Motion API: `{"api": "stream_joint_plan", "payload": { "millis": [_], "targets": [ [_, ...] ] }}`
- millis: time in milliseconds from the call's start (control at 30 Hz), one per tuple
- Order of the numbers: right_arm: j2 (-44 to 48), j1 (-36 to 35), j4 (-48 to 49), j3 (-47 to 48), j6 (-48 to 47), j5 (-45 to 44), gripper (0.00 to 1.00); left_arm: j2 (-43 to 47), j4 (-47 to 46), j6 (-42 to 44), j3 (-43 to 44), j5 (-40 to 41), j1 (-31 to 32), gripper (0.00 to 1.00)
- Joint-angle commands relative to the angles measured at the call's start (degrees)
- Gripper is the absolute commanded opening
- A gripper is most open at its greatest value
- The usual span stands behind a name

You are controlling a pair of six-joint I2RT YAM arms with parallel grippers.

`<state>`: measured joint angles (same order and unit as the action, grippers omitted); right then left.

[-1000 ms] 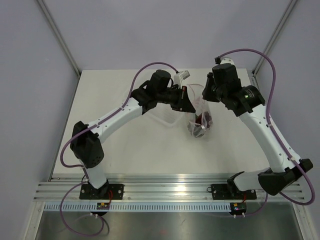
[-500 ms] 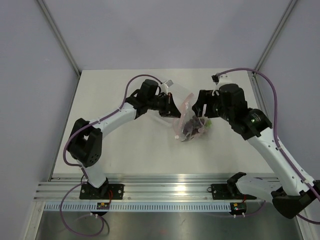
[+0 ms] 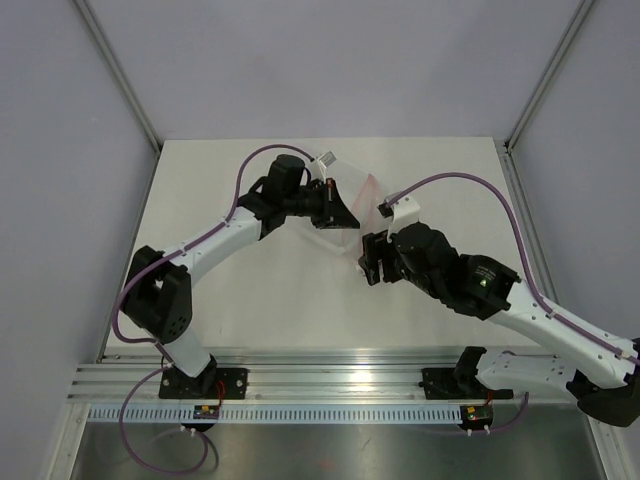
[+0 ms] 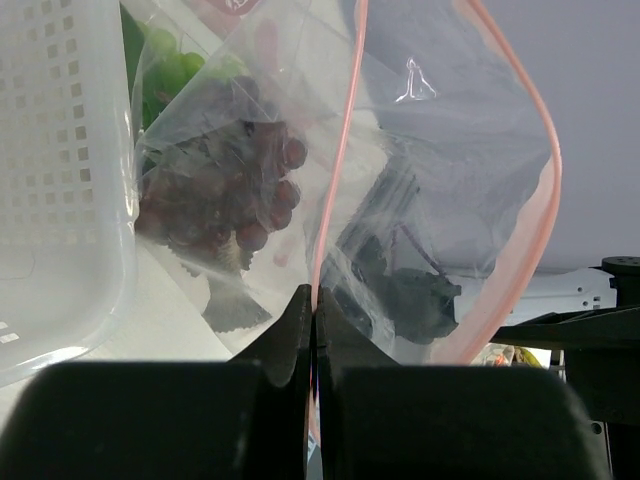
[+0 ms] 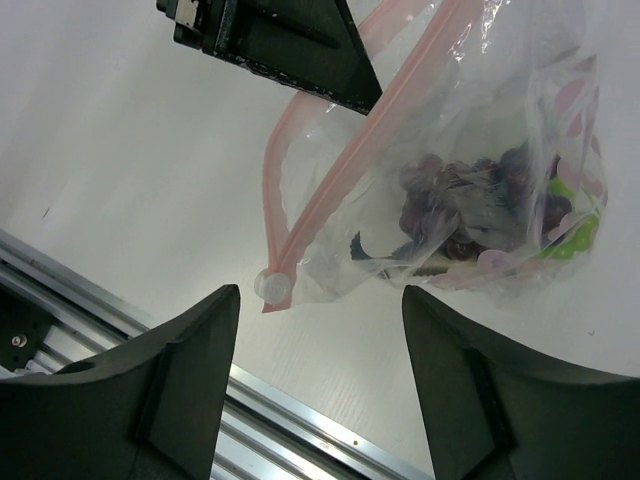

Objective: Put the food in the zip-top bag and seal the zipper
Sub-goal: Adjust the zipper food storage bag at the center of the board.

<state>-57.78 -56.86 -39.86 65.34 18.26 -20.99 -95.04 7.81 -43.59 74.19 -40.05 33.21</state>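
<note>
Pink zipper (image 5: 368, 130) | pinched in left fingers (image 4: 288, 345) | right fingers (image 5: 185, 385) spread nearby

The zip-top bag (image 5: 480, 120) is seen as clear, crinkled plastic printed with faint pink markings, and the zipper (image 5: 345, 180) along its mouth is coloured pale pink and finished with a whitish tab (image 5: 272, 287). Inside, a dark red grape bunch (image 4: 240, 180) is shown against bright green lettuce (image 5: 572, 232). A grey fish (image 4: 228, 300) with a darker tail seems to be made out, though it is blurred by the plastic. The tray (image 4: 60, 170) is white and patterned with a grid of small square holes. The table (image 3: 260, 300) is off-white.
</note>
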Motion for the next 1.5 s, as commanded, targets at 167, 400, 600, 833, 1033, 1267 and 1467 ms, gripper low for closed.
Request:
{"api": "stream_joint_plan", "payload": {
  "millis": [167,400,600,833,1033,1267,1467],
  "targets": [
    [-3.0,-1.0,-1.0,3.7,6.2,-11.2,0.72,0.6,6.7,8.5,7.6,-1.0,-0.6,0.0],
    [-6.7,10.6,-3.0,11.2,6.6,-0.2,0.71,4.1,18.1,18.7,12.2,7.8,-2.0,0.86],
    [-11.4,13.0,-4.0,15.2,6.5,4.6,0.71,16.6,20.1,17.6,5.6,24.3,-2.7,0.8],
    [-17.4,14.8,-6.5,20.6,5.7,5.6,0.72,36.3,14.7,5.0,-16.5,33.0,1.2,0.79],
    [-26.2,16.2,-9.5,28.8,4.3,8.7,0.74,40.4,4.8,-6.6,-30.1,35.3,11.2,0.85],
    [-36.9,16.5,-11.6,38.5,1.7,10.1,0.79,36.6,-5.0,-11.6,-34.8,36.8,16.5,0.88],
    [-42.7,17.1,-12.3,42.0,0.7,11.3,0.77,32.7,-7.5,-11.2,-33.4,38.7,19.3,0.84]
  ]
}}
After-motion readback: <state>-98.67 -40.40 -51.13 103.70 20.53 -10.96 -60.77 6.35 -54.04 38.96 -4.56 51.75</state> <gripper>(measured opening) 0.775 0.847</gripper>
